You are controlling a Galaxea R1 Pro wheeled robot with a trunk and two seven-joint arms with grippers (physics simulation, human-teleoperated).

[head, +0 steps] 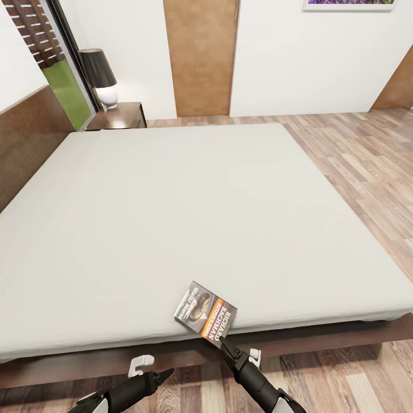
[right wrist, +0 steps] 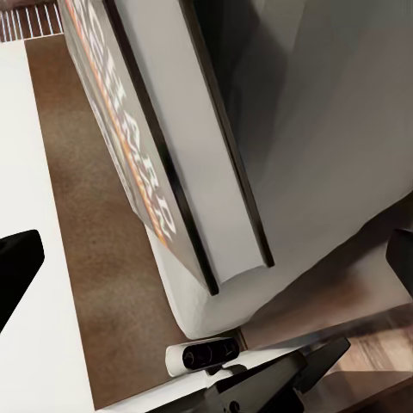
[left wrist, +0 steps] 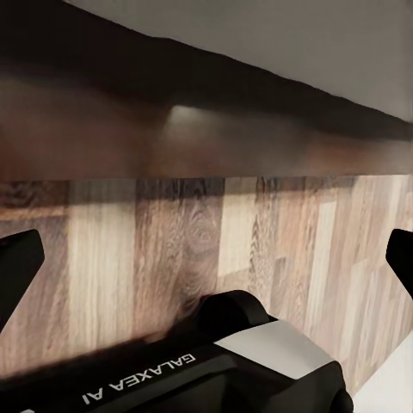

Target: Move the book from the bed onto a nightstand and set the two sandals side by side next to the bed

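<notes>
One book (head: 205, 311) lies flat on the white mattress of the bed (head: 189, 218), low and a little right of centre in the head view, right at the near edge with one corner reaching past the mattress rim. Its cover shows a grey picture and an orange-and-black title band. In the right wrist view the book (right wrist: 163, 146) appears close up and edge-on, its pale page block and dark cover edges running from the top of the frame down toward the middle.

Just below the book in the head view, the right gripper (head: 226, 346) points up at the overhanging corner, its dark tip close to it; whether they touch cannot be told. In the right wrist view its fingers (right wrist: 17, 267) sit at the far left and right edges of the frame, spread wide, holding nothing.

At the bottom left of the head view the left gripper (head: 158, 378) hangs low in front of the dark brown bed frame. In the left wrist view its fingers (left wrist: 15, 267) are also wide apart and hold nothing, with wooden floor (left wrist: 258, 249) beyond.

Far off, in the upper left of the head view, a nightstand (head: 119, 116) stands beside the headboard (head: 26, 137) and carries a lamp (head: 100, 77) with a dark shade. A brown door (head: 201, 54) fills the top centre.
</notes>
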